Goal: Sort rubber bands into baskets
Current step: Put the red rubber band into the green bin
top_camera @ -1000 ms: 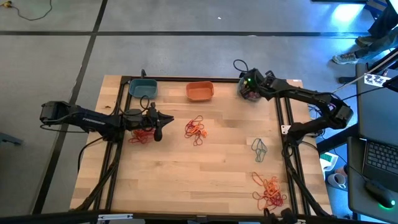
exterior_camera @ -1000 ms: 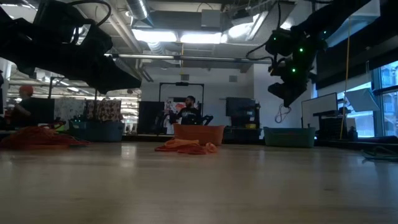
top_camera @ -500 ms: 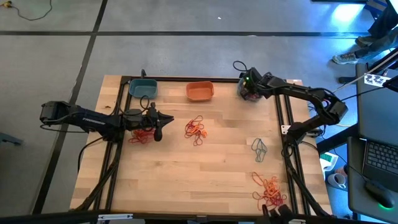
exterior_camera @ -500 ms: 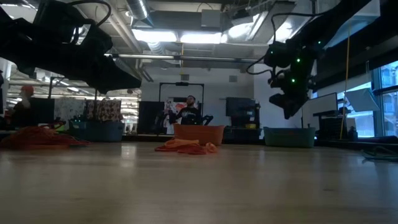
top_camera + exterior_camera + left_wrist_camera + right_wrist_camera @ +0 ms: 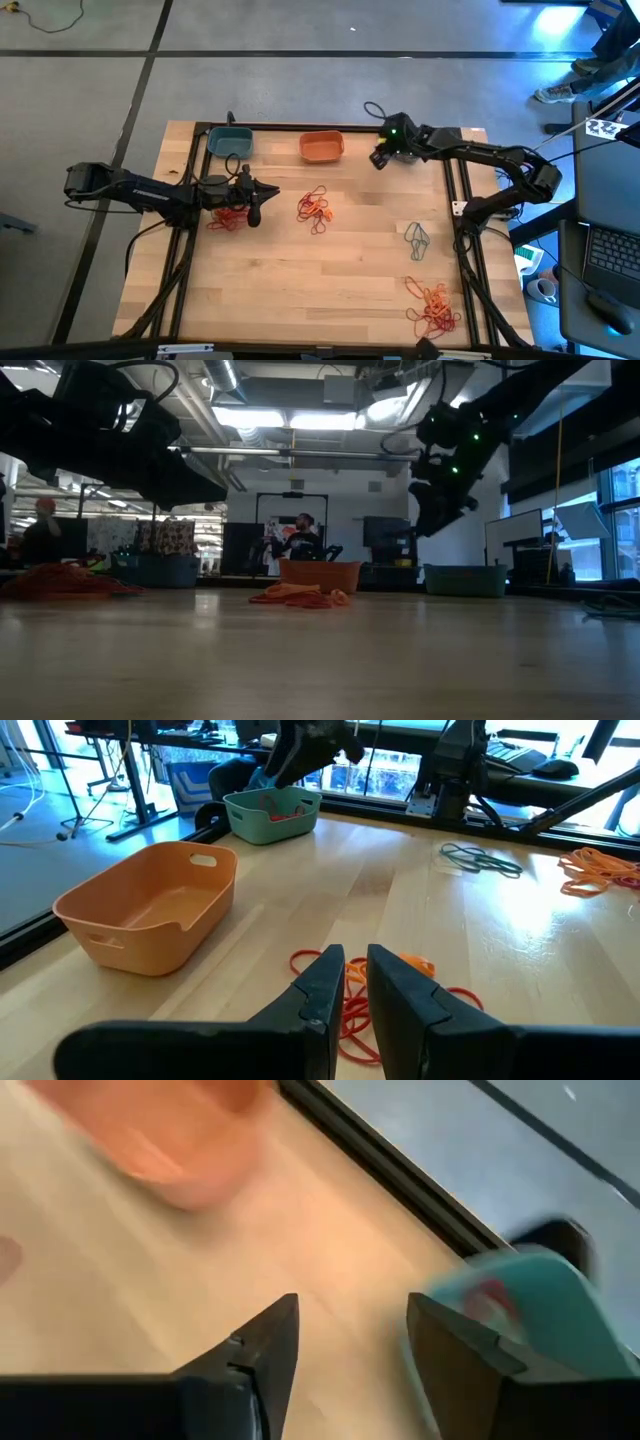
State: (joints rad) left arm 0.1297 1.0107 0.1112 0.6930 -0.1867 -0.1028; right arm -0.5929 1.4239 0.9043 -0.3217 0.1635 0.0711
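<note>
Now, reading the table [image 5: 360,270] as a clock face from above, with the baskets' edge at twelve: rubber bands [image 5: 313,207] in four loose heaps. Red-and-orange tangle at the centre, red clump [image 5: 228,218] at nine, grey-teal pair [image 5: 416,238] at three, orange heap [image 5: 435,306] at five. A few red ones lying inside the far teal basket [image 5: 272,815] at one o'clock, mostly hidden from above under the right arm. Orange basket [image 5: 322,147] at twelve, looking empty from the left wrist view. Other teal basket [image 5: 230,141] at eleven.

Likely to handle as almost weightless, soft and stretchy. Tangled enough to drag neighbours along when lifted, and apt to cling to a pad on letting go. Lying flat on the wood, so calling for a low, careful pinch. Best taken at a heap's outer edge, where a single strand loops clear of the rest, not through the thick of the knot.

Right end effector [image 5: 380,157] raised at about half past twelve, between the orange basket and the far teal basket. Released, with jaws standing well apart and nothing between them. Left end effector [image 5: 253,212] raised at nine, just beside the red clump. Cannot tell whether clenched on a band or not.
</note>
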